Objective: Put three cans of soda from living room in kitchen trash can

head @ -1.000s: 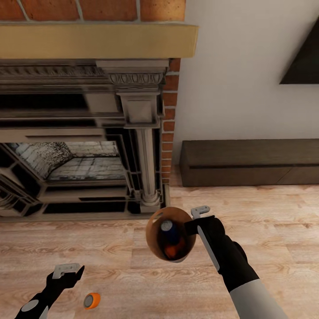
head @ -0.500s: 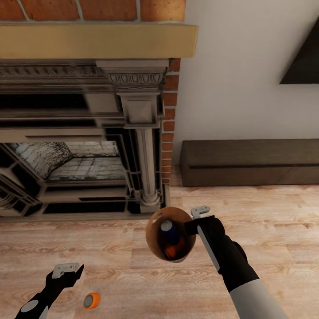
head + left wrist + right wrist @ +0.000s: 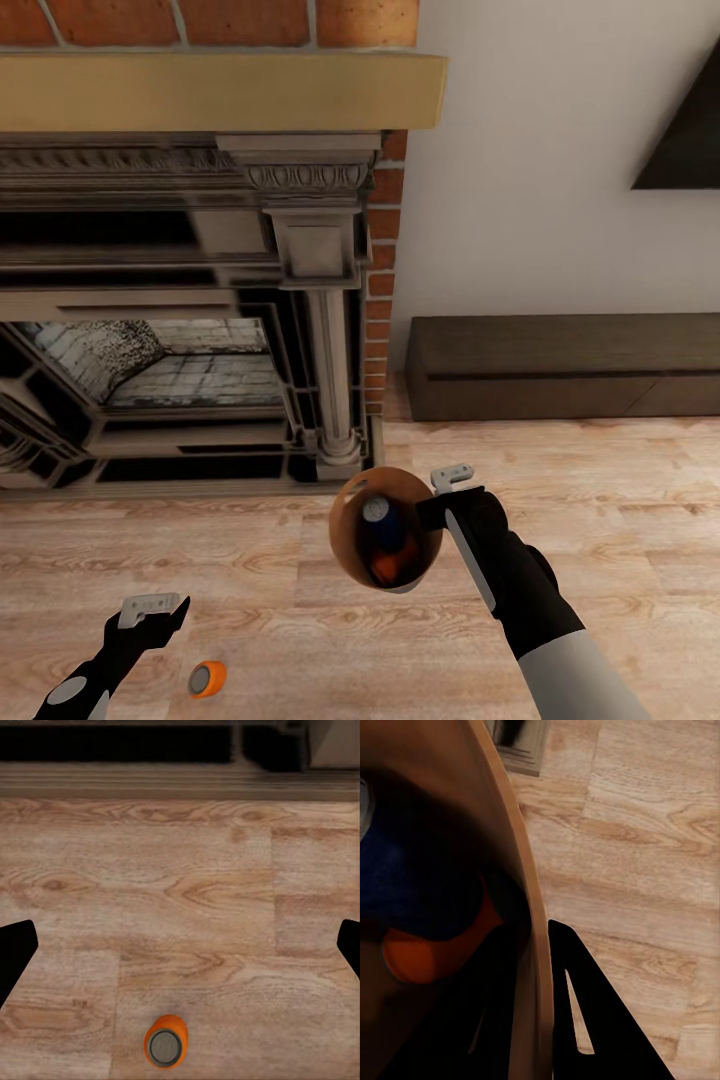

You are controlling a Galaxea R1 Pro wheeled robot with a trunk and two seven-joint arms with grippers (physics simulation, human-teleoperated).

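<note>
The tash can hangs tilted above the wood floor, glossy brown inside. My right gripper is shut on its rim, one finger outside the wall. Inside it lie a dark blue can of soda and an orange one; the right wrist view shows the same blue can and orange can. A third, orange can stands upright on the floor, silvery top towards me. My left gripper hovers open just beyond that can, apart from it.
The brick fireplace with its grey carved surround and column stands close ahead on the left. A low dark wooden bench runs along the white wall on the right. Wood floor spreads around the arms.
</note>
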